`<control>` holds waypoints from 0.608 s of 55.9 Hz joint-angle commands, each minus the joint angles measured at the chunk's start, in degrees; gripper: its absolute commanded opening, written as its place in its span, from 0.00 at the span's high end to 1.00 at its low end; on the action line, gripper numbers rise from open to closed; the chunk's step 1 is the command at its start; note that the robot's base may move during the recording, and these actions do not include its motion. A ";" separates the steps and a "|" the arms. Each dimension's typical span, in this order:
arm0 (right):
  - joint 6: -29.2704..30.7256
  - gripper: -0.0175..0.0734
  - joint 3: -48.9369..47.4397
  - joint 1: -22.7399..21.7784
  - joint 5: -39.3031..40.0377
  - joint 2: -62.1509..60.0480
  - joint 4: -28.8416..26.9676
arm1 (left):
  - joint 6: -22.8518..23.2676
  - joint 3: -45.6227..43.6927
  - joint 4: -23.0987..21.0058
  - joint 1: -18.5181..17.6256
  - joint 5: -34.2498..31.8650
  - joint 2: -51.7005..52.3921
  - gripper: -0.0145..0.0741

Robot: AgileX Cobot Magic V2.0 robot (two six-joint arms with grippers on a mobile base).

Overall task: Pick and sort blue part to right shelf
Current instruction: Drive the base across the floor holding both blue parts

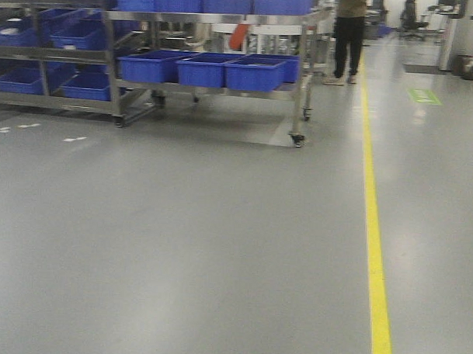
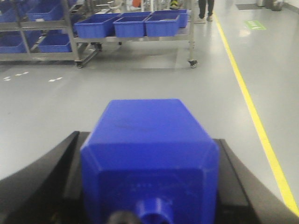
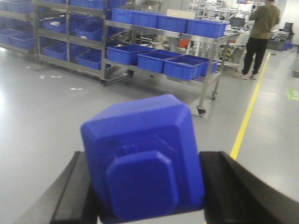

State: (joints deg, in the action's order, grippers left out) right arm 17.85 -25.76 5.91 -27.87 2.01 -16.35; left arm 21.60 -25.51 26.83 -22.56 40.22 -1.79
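**A:** Where is the blue part [image 2: 149, 135]?

**B:** It sits pinched between the black fingers of the left gripper [image 2: 147, 158], held above the floor [image 1: 179, 260]. The right gripper [image 3: 145, 186] is clamped on the other blue part [image 3: 140, 140] in the same way.

**A:** And the step in hand?

**B:** Probably the drive to the shelf. The wheeled rack [image 1: 304, 78] with the bins [image 1: 254, 73] is ahead and well apart from the robot.

**A:** How does the robot do it well?

**B:** It should hold both grips firm, since each part is bulky and could slip if jolted. It should approach slowly and square to the rack, staying left of the yellow line [image 1: 374, 252]. It should also mind the person [image 1: 350, 33] standing just beyond the rack.
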 commanded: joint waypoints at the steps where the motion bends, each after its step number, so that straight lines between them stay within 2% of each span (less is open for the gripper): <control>1: 0.07 0.73 -1.47 -0.06 5.26 0.88 -0.36 | 0.47 -1.50 1.05 -0.32 -4.84 -0.96 0.41; 34: 0.07 0.73 -1.47 -0.06 5.26 0.88 -0.36 | 0.47 -1.50 1.05 -0.32 -4.84 -0.96 0.41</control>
State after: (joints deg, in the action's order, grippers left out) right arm 17.85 -25.76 5.91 -27.87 2.01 -16.35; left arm 21.60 -25.51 26.72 -22.56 40.22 -1.79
